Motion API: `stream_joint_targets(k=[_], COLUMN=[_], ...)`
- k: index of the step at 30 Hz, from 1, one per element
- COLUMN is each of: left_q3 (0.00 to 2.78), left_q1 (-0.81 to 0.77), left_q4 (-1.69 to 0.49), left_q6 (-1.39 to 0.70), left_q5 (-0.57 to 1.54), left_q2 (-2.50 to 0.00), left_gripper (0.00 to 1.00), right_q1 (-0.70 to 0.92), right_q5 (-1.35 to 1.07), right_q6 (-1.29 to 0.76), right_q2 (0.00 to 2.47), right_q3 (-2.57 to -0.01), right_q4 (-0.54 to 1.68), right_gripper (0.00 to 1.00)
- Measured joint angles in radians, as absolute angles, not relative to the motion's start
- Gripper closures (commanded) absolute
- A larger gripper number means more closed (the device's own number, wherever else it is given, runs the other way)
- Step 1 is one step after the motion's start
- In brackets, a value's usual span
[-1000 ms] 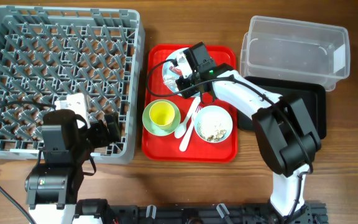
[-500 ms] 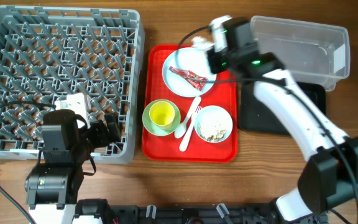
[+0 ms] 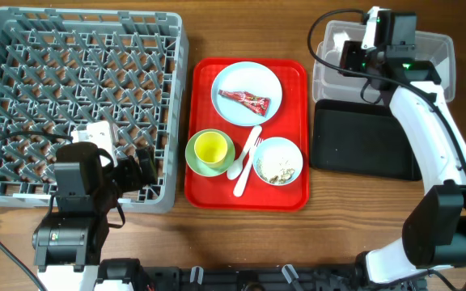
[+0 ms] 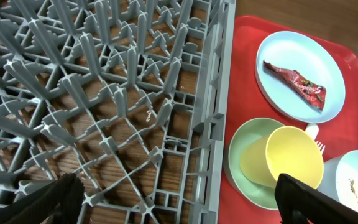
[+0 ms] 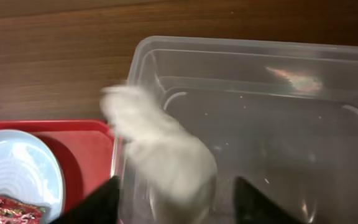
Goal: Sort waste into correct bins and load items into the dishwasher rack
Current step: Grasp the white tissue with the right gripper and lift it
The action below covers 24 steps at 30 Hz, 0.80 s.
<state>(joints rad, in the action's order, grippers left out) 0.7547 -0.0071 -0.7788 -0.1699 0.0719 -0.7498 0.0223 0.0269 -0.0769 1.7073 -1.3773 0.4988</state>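
Wood-brown bench point(image 3: 241, 242) carries everything, and at its far right corner the right end effector point(image 5: 178, 196) hangs over the clear tub point(image 5: 260, 56) with its fingers spread apart and the crumpled napkin point(image 5: 166, 155) between them, blurred, just inside the tub's left wall. To my eye the grip is released and the napkin is dropping. To do this step well, I think the arm should wait above the tub until the napkin lies fully inside, because it is close to the rim and could hang on the edge or fall to the red tray point(image 3: 294, 190). I see nothing else in the tub. The black tray point(image 3: 362, 137) beside it looks bare. On the red tray, the plate point(image 3: 241, 81) holds the candy wrapper point(image 3: 247, 100), the green bowl point(image 3: 196, 162) holds the yellow cup point(image 3: 210, 148), and the pale blue bowl point(image 3: 298, 158) holds the rice scraps point(image 3: 277, 170); the spoon point(image 3: 235, 168) and fork point(image 3: 249, 153) lie between the bowls. The dishwasher rack point(image 3: 79, 81) holds no dishes, and the left end effector point(image 4: 179, 193) rests over its near edge, fingers wide apart, grasping nothing.
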Motion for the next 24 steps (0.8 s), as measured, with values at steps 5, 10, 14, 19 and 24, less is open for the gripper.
stream_joint_targets(k=[5,10,14,19,24], left_q3=[0.755,0.755,0.755,0.755,0.755], left_q1=[-0.007,-0.007,-0.007,-0.007,-0.007], left_q4=[-0.779,-0.779,-0.779,-0.779,-0.779], left_q6=[-0.17,-0.17,-0.17,-0.17,-0.17], left_q5=[0.072,0.072,0.072,0.072,0.072], left_q2=[-0.75,-0.75,-0.75,-0.75,-0.75], left_gripper=[0.0,0.0,0.0,0.0,0.0], right_q1=[0.023,0.055,0.195,0.344,0.415], right_q5=[-0.052,-0.283,-0.356,-0.297,-0.266], right_q6=[-0.078,0.038,0.266,0.441,0.485], right_q2=[1.707,1.707,1.707,1.719,1.813], right_q3=[-1.377,-1.377,-1.377,-1.377,-1.377], right_q4=[0.498,0.528,0.629,0.641,0.595], right_gripper=[0.3,0.3,0.11,0.07,0.07])
